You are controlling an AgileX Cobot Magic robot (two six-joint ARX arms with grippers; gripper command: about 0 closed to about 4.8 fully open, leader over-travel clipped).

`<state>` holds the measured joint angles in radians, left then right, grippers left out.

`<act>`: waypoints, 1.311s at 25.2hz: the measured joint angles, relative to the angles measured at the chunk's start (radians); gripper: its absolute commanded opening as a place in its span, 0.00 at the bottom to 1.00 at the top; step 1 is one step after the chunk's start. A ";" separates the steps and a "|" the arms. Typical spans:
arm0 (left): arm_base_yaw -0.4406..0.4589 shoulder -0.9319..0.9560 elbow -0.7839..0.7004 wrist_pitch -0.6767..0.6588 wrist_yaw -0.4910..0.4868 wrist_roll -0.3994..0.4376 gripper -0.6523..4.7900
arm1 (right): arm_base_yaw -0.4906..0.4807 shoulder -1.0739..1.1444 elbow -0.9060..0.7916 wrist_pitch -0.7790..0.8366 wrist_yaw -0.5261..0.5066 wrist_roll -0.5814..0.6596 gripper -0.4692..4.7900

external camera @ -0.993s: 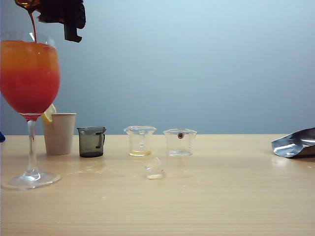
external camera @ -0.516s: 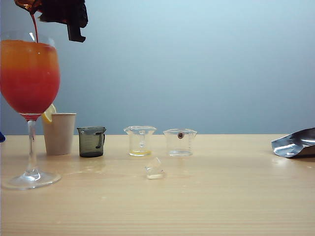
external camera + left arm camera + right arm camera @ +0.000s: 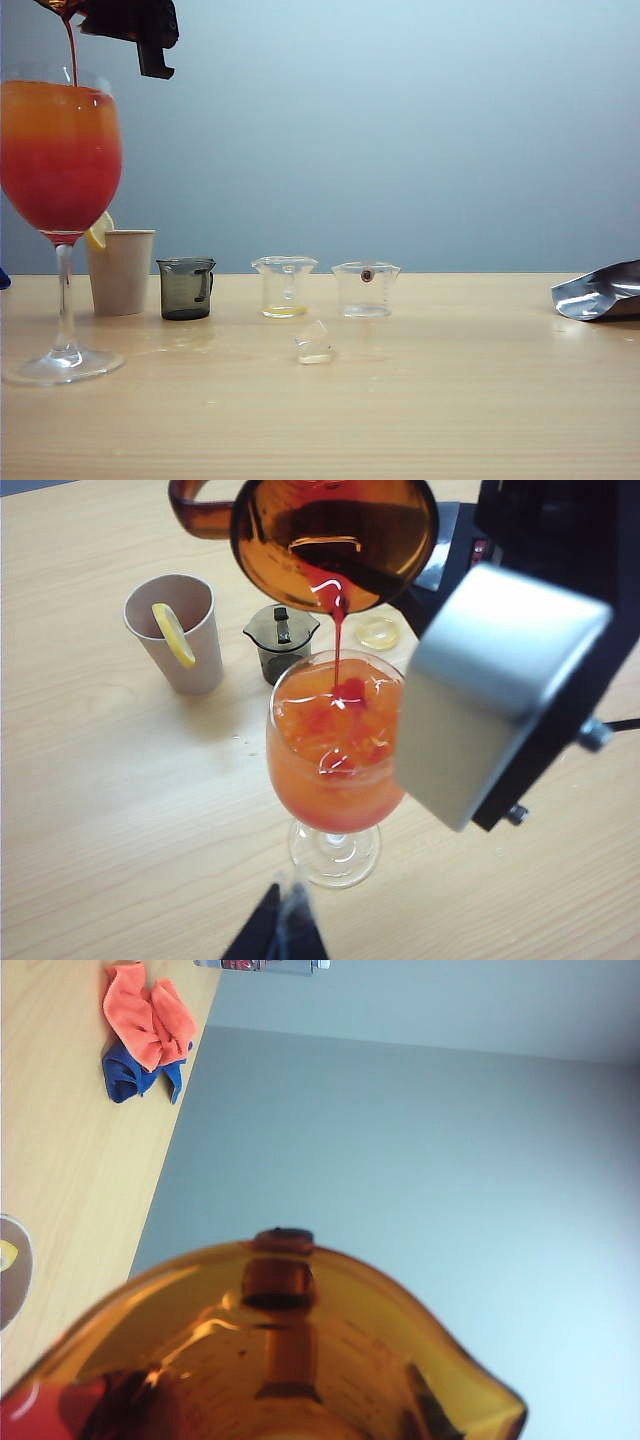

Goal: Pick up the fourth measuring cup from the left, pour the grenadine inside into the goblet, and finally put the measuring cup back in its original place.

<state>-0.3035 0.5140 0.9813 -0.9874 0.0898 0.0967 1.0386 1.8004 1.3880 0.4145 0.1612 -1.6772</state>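
At far left of the exterior view, the right gripper (image 3: 135, 25) holds the fourth measuring cup (image 3: 58, 6) tipped above the goblet (image 3: 60, 160); a thin thread of grenadine (image 3: 71, 50) falls into the orange-red drink. Its slot in the cup row on the table (image 3: 400, 400) stands vacant.

Left wrist view: the amber cup (image 3: 335, 530) pours from above the bowl (image 3: 335, 745); the left gripper (image 3: 280, 930) hovers near the goblet's foot with its fingertips pressed together, grasping nothing.

Right wrist view: the tilted cup (image 3: 270, 1360) fills the lower part of the frame, probably nearly drained, the fingers hidden. Pouring is under way; the return remains.
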 measured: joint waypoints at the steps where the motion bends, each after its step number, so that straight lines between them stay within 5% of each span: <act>1: 0.000 0.000 0.000 0.000 0.000 0.000 0.11 | 0.000 0.000 0.000 0.000 0.000 0.000 0.35; 17: 0.000 0.000 0.000 -0.003 0.000 0.000 0.11 | 0.000 0.000 0.000 -0.012 -0.004 0.013 0.34; 33: 0.000 0.000 0.000 -0.004 0.000 0.000 0.11 | 0.000 0.000 0.000 -0.012 -0.004 0.346 0.25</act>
<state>-0.3035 0.5140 0.9813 -0.9916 0.0898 0.0971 1.0382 1.8004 1.3880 0.4023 0.1574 -1.3312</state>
